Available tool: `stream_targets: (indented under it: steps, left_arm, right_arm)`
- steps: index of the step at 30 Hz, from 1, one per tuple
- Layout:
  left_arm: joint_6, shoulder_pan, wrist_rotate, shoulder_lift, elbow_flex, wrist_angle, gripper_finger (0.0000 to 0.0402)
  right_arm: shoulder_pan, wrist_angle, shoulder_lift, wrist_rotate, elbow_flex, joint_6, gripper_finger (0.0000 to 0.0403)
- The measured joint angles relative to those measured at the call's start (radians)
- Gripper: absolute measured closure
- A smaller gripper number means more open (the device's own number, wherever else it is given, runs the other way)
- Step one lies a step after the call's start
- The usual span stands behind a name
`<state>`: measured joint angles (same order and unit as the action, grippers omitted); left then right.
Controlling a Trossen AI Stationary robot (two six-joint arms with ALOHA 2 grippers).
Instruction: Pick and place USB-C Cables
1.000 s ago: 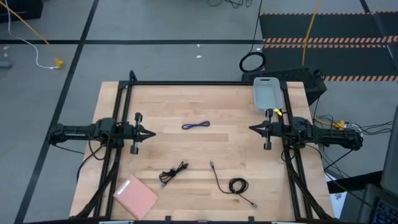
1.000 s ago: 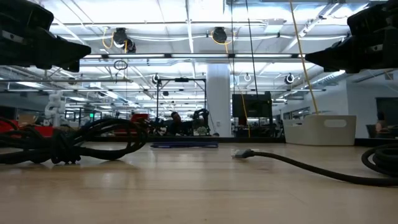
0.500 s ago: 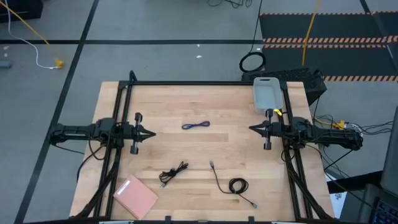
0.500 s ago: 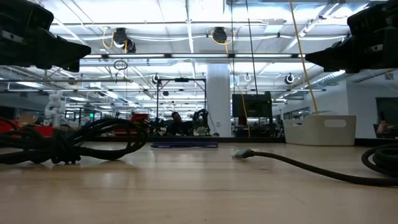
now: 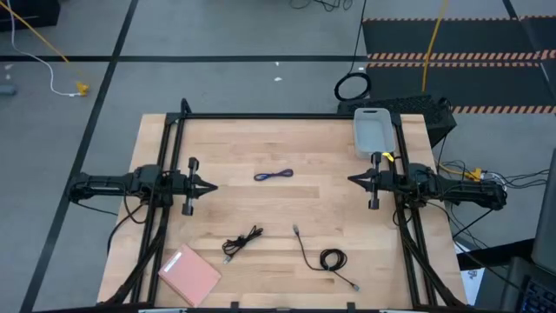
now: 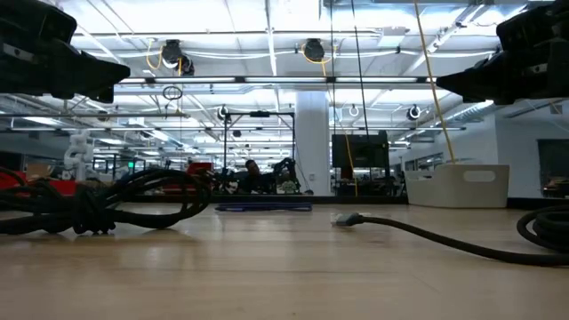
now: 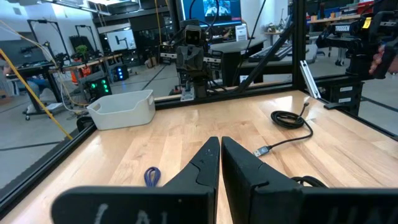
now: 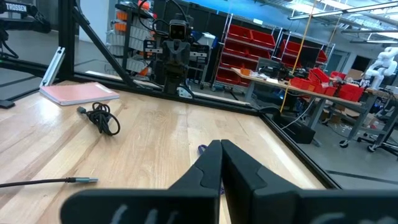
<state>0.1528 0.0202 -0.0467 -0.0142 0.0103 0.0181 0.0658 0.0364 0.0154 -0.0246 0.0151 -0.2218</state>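
A small blue-purple cable (image 5: 273,175) lies on the wooden table (image 5: 321,139) at mid-far; it also shows in the left wrist view (image 7: 152,176). A bundled black cable (image 5: 241,241) lies near the front, left of centre. A round black coil with loose ends (image 5: 330,258) lies at front right. My left gripper (image 5: 214,186) hovers shut at the table's left side, pointing right. My right gripper (image 5: 350,180) hovers shut at the right side, pointing left. Both are empty and above the table.
A white bin (image 5: 371,129) stands at the table's far right corner. A pink flat pad (image 5: 188,273) lies at the front left. A large black ring of thick cable (image 5: 352,87) lies on the floor beyond the far edge. A black frame rims the table.
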Motion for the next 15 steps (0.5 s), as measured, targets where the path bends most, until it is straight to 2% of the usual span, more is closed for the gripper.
stream_targets:
  steps: [12,15]
  left_arm:
    - [0.000,0.000,0.000,0.000,0.000,0.000,0.0380]
    - [0.000,0.000,0.000,0.000,0.000,0.000,0.0380]
  right_arm:
    - [0.000,0.013,0.000,-0.001,0.000,0.000,0.0403]
    - [0.000,0.035,0.002,-0.007,0.000,-0.057,0.0403]
